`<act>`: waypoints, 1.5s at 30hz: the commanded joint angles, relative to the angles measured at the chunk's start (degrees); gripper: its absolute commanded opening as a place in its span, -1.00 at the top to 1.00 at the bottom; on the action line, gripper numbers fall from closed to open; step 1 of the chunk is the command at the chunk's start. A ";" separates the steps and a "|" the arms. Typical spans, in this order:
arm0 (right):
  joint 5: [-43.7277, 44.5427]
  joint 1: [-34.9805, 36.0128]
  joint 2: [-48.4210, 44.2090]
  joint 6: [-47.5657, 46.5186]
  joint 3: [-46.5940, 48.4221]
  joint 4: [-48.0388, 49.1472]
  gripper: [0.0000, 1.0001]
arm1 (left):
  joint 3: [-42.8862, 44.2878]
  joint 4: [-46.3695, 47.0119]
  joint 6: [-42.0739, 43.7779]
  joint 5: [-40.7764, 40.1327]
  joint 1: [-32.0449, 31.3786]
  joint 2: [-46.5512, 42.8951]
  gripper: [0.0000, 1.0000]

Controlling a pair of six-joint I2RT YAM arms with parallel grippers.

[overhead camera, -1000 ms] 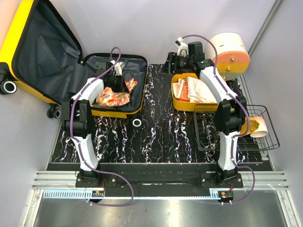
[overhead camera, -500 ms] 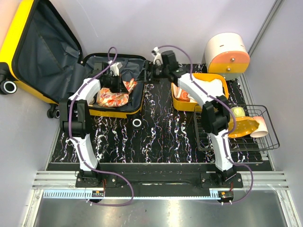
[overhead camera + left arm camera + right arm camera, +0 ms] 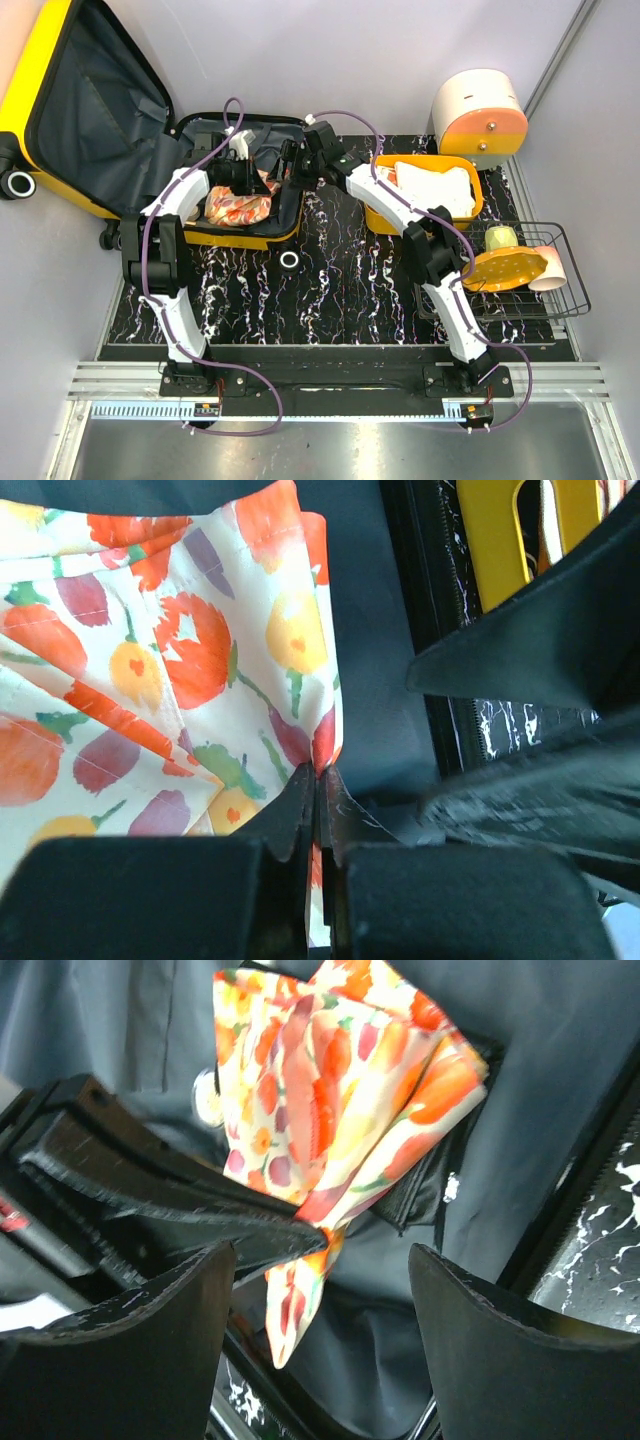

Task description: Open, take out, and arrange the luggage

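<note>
While the large glossy yellow hard-shell suitcase (image 3: 90, 100) lies open at the table's far left, its lid raised, we see items in its dark grey lined base: a folded white cloth printed with orange and red fruit (image 3: 150, 660), and a small round pale object beside it. The left gripper (image 3: 318, 785) is clamped on that cloth's corner. The right gripper (image 3: 320, 1260) hovers close by, jaws wide apart and gripping nothing. We judge opening done and unpacking nearly finished, since pale folded items fill the smaller yellow plastic basket (image 3: 372, 222). We find no legible writing.
</note>
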 commanded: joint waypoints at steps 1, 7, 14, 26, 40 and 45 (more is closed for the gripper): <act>7.39 0.91 2.33 2.29 3.65 -0.58 -0.58 | -0.62 4.56 -0.80 3.25 0.43 -3.97 1.00; 8.98 0.91 5.06 3.69 5.59 -0.15 -0.56 | -1.50 5.35 -1.16 3.60 0.35 -4.41 1.00; 6.96 1.79 7.51 5.45 7.26 1.61 -0.51 | -2.02 6.14 -1.95 3.78 0.44 -4.15 1.00; 5.20 2.49 10.15 6.86 8.40 3.64 0.04 | -3.34 7.11 -2.21 5.18 0.26 -5.12 1.00; 8.10 2.14 9.80 1.15 9.37 2.76 1.00 | -1.34 -8.77 11.14 -1.20 15.10 -10.75 -0.80; 7.40 2.05 10.07 0.09 10.86 2.93 1.00 | 3.06 -12.13 14.57 -6.85 18.71 -2.86 -0.66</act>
